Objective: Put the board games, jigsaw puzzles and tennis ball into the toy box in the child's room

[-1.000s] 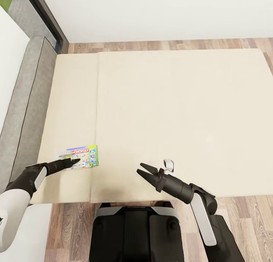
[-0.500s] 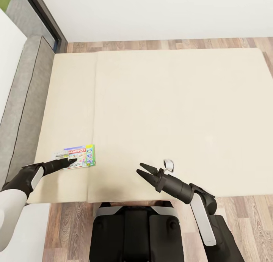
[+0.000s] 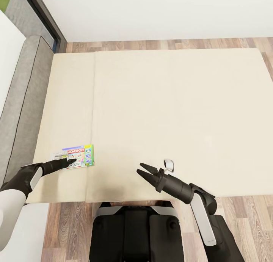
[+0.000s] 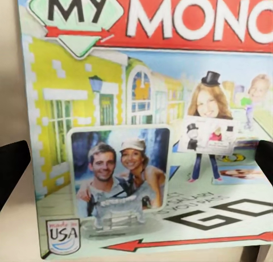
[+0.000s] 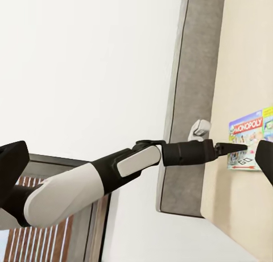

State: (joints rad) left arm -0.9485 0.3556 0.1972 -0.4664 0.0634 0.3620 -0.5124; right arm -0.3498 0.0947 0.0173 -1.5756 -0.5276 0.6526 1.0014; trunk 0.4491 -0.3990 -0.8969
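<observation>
One game: board game (image 3: 76,157) flat nr bed (image 3: 170,102) front-left corner.
L gripper (image 3: 72,162): jaws spread, over cover.
R gripper (image 3: 144,171): jaws spread, empty.
Risk: thin box, may slide w/o lifting.

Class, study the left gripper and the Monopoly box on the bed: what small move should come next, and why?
Probably lower the left gripper slightly and close it on the white-and-green Monopoly game box. Its fingers are spread at either side of the cover, and the box lies flat on the cream mattress, not yet gripped.

One board game (image 3: 76,157) on one bed (image 3: 170,114), two robot arms, one dark-framed window (image 5: 57,216)
</observation>
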